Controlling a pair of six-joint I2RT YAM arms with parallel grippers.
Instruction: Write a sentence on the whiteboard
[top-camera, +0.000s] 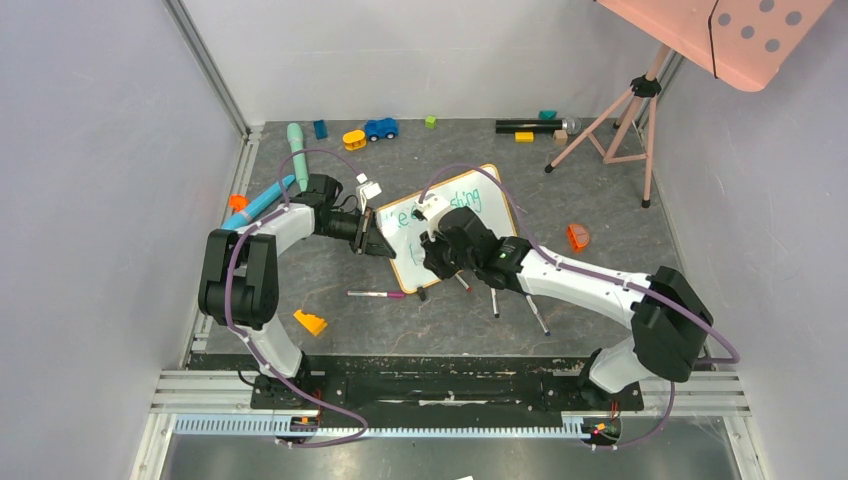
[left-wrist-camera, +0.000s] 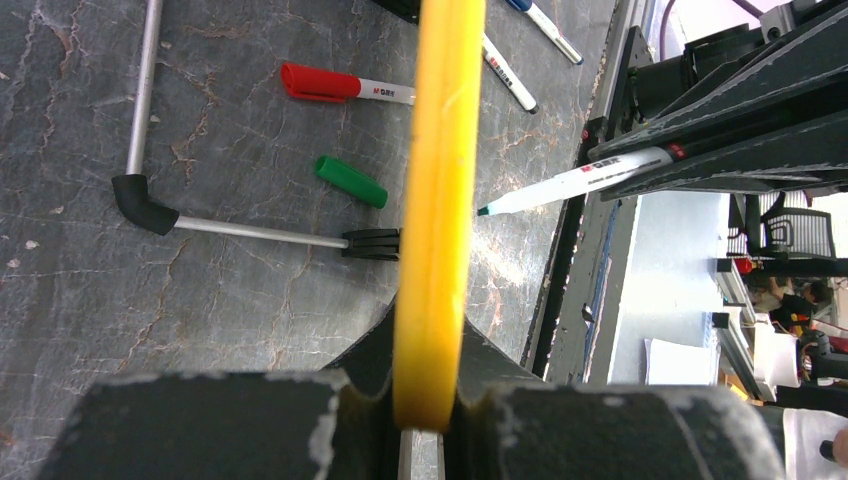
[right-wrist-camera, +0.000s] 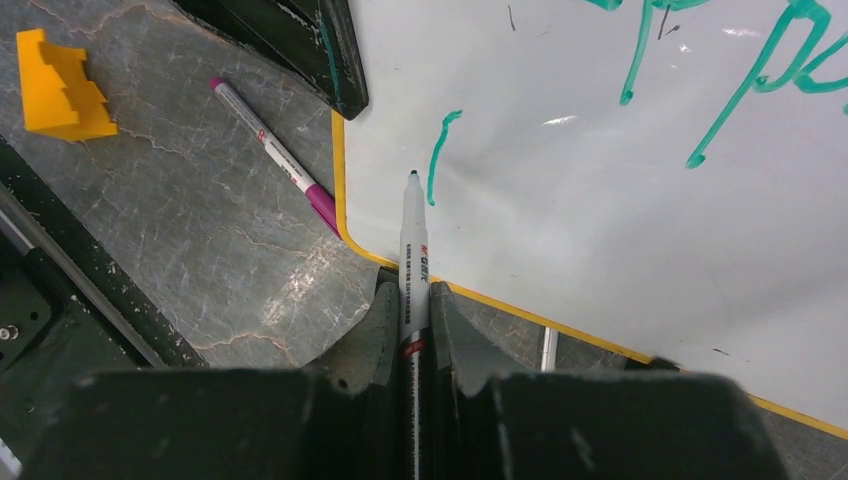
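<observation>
The whiteboard (top-camera: 486, 223), white with a yellow-orange frame, stands tilted at the table's middle. My left gripper (top-camera: 373, 241) is shut on its left edge; the left wrist view shows the frame (left-wrist-camera: 436, 180) pinched between the jaws of that gripper (left-wrist-camera: 428, 335). My right gripper (top-camera: 437, 256) is shut on a green-tipped marker (right-wrist-camera: 413, 250). The marker's tip sits at the whiteboard (right-wrist-camera: 600, 220) near its lower left corner, beside a short green stroke (right-wrist-camera: 440, 150). Green handwriting of the sentence (right-wrist-camera: 760, 70) runs above; my arms hide part of it in the top view.
A purple marker (top-camera: 375, 294) and a yellow block (top-camera: 310, 322) lie in front of the board. A red marker (left-wrist-camera: 345, 85) and a green cap (left-wrist-camera: 350, 181) lie nearby. An orange piece (top-camera: 577, 236) is at the right, a tripod (top-camera: 620, 120) and small toys (top-camera: 380, 128) at the back.
</observation>
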